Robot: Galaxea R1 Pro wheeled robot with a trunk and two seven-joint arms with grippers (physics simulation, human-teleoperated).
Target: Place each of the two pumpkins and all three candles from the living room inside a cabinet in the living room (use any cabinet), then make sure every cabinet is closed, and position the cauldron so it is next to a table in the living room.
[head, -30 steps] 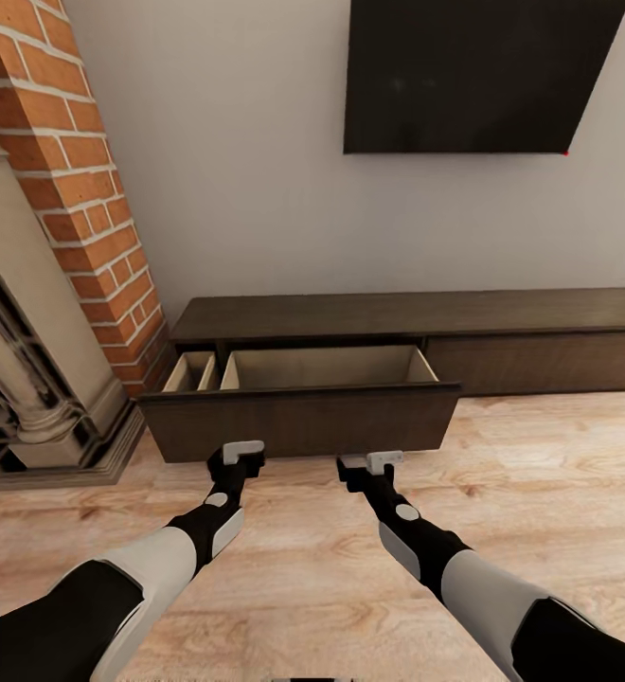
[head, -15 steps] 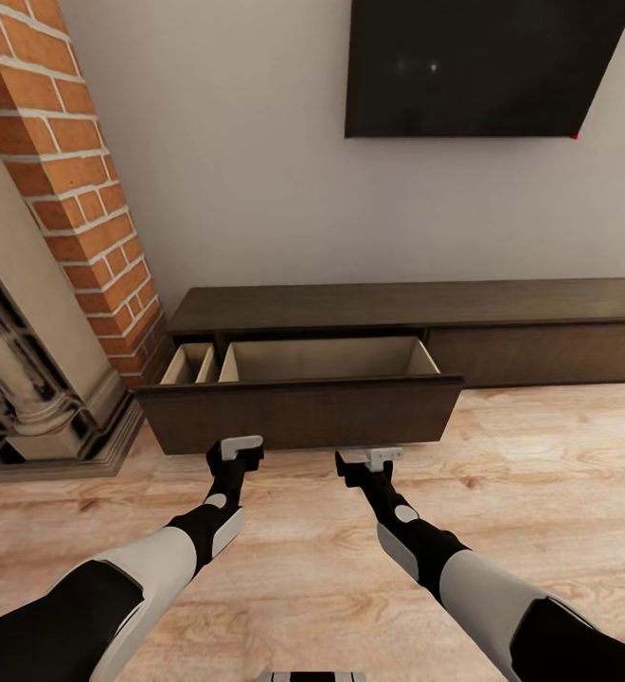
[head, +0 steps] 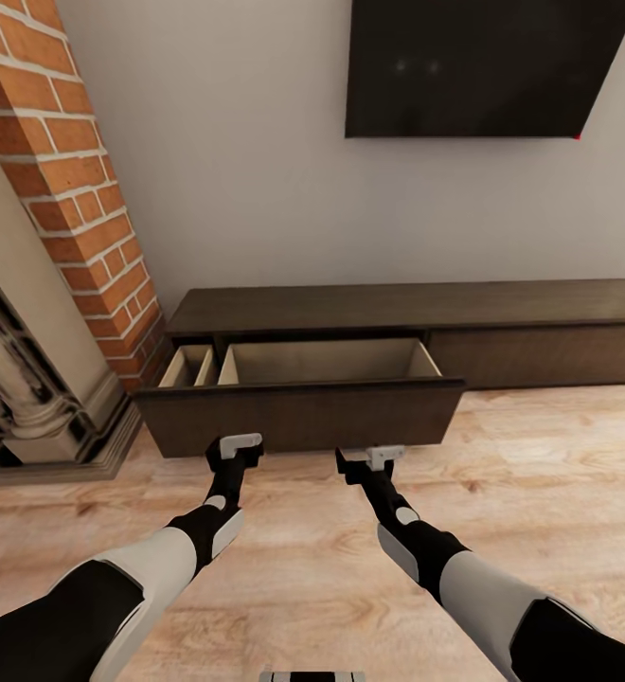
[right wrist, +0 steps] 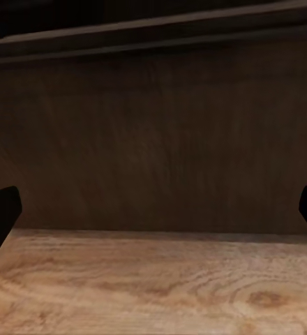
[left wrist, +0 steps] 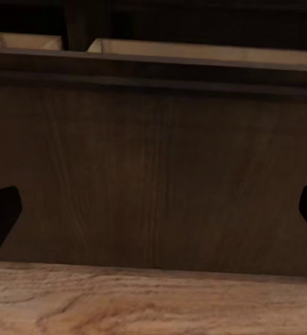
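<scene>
The cabinet (head: 417,308), long, low and dark brown, stands against the wall. Its wide left drawer (head: 303,417) is pulled out, showing pale wood insides (head: 327,360); the drawer front hides its floor. My left gripper (head: 237,445) and right gripper (head: 374,459) hover low over the floor just in front of that drawer front, both open and empty. In the left wrist view the drawer front (left wrist: 160,174) is close ahead, with the fingertips (left wrist: 0,213) spread wide. The right wrist view shows the same panel (right wrist: 160,139). Pumpkins, candles, cauldron and table are out of view.
A brick column (head: 66,180) and a pale fireplace surround (head: 28,379) stand left of the cabinet. A dark television (head: 483,66) hangs on the wall above. A narrow compartment (head: 187,365) sits left of the drawer's main bay. Wooden floor (head: 540,474) stretches to the right.
The whole picture has shifted slightly, so the camera moved. Both grippers have edged a little closer to the drawer front. The drawer stands open as before.
</scene>
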